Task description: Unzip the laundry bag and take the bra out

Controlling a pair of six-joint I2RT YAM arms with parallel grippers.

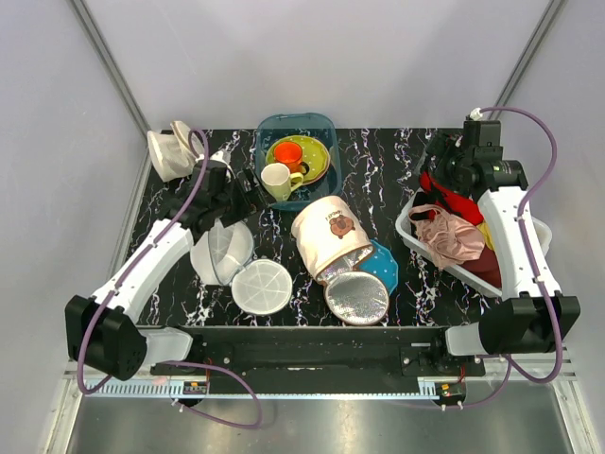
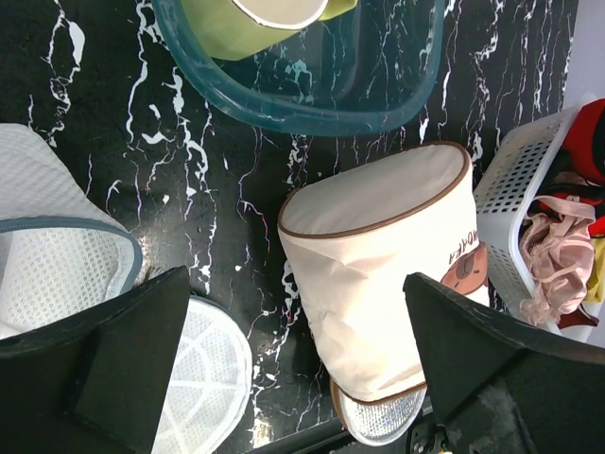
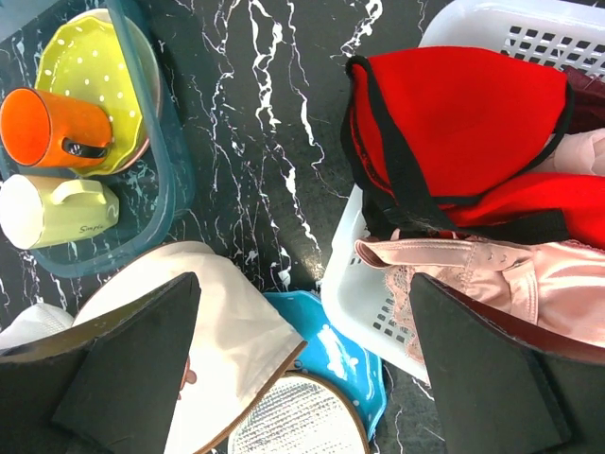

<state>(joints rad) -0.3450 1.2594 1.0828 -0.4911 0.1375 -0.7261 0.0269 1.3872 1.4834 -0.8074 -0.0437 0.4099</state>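
A white mesh laundry bag (image 1: 220, 251) lies open at the left of the table, its dome gaping. A flat round mesh face (image 1: 262, 287) lies beside it. No drawing shows on either. Both appear in the left wrist view, the dome (image 2: 47, 255) and the face (image 2: 208, 374). A dark red garment (image 1: 487, 270) lies at the near end of the white basket (image 1: 408, 222), partly under my right arm. My left gripper (image 1: 236, 194) (image 2: 298, 279) is open and empty above the table behind the bag. My right gripper (image 1: 444, 165) (image 3: 304, 279) is open and empty over the basket's far end.
A cream cylindrical bag (image 1: 326, 232) lies on its side mid-table, its silver-lined lid (image 1: 357, 298) open over a blue plate (image 1: 386, 263). A teal bin (image 1: 321, 123) at the back holds cups and plates. The basket also holds a pink garment (image 3: 529, 284) and a bright red one (image 3: 454, 113). A white object (image 1: 170, 151) sits at the far left.
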